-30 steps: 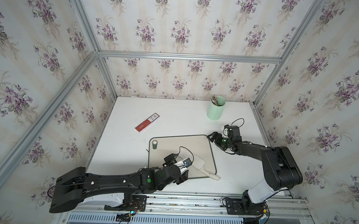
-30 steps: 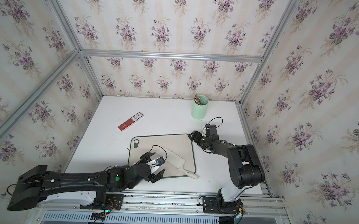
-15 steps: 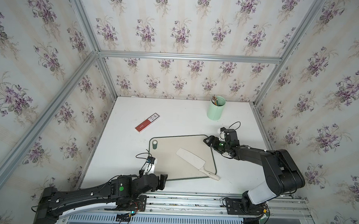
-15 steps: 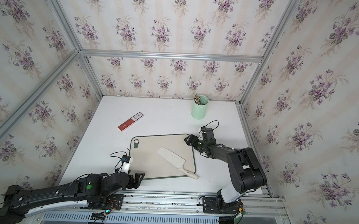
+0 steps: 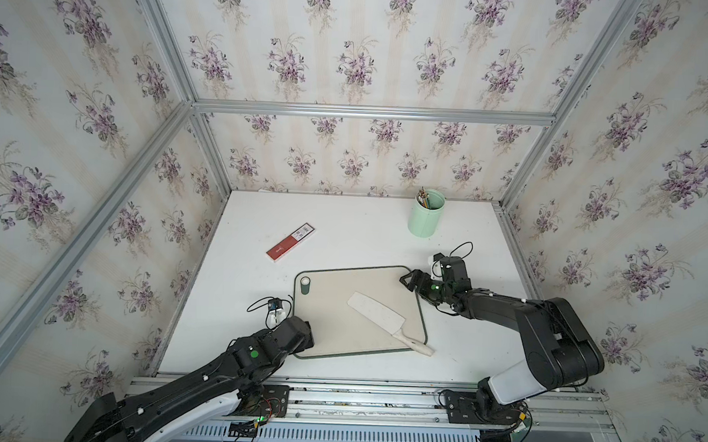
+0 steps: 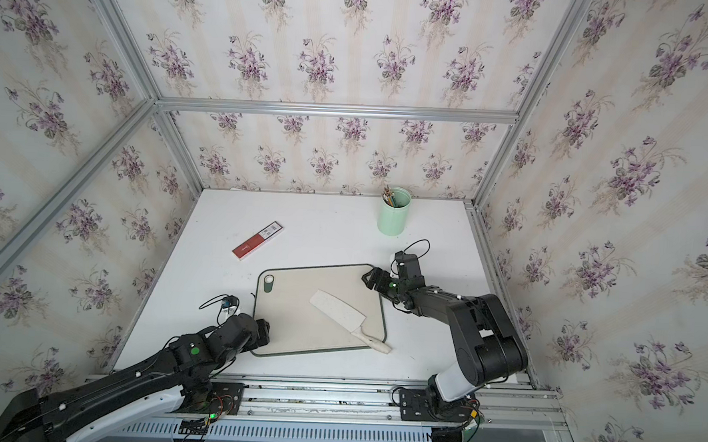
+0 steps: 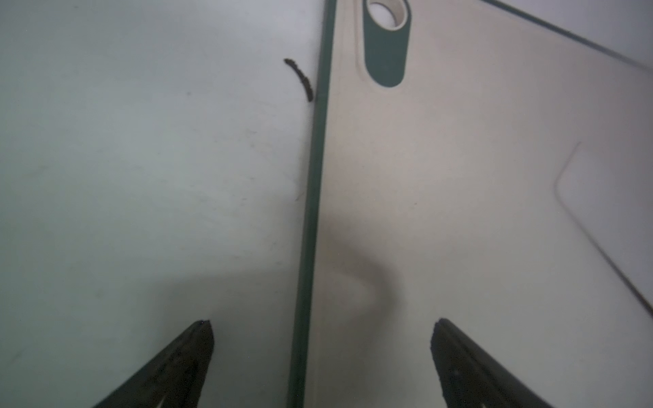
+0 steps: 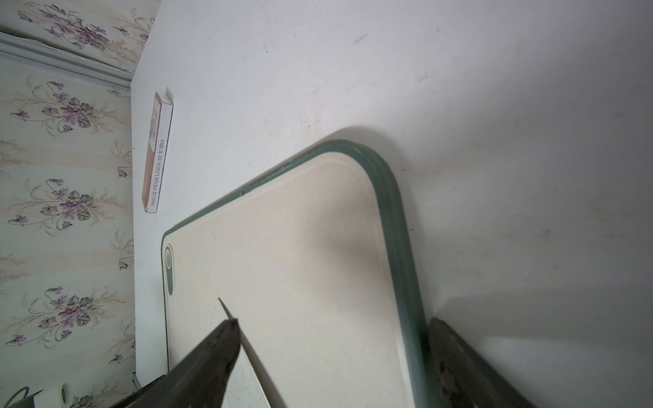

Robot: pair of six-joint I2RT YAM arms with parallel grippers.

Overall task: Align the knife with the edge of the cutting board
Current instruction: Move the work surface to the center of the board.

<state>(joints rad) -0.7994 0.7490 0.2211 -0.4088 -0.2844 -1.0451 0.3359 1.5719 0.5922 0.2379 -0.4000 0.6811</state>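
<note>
In a top view the knife [image 5: 374, 312] lies diagonally on the board [image 5: 361, 280], handle to 4 o'clock; the right gripper [image 5: 409, 280] at its 1 o'clock is nearer than the left gripper [image 5: 305, 335] at 8. Left wrist view: jaws spread, empty, astride the board's rim. Right wrist view: jaws spread, empty, blade just beside them.

Both top views are crisp and evenly bright, with soft shadows and walls bowing at the edges. Left wrist view: dim, hazy, a curved shadow crossing the cutting board [image 7: 459, 212]. Right wrist view: brighter, right end effector [image 8: 334, 323] blurred, grey shadow spreading over the bench [image 8: 494, 106].
</note>
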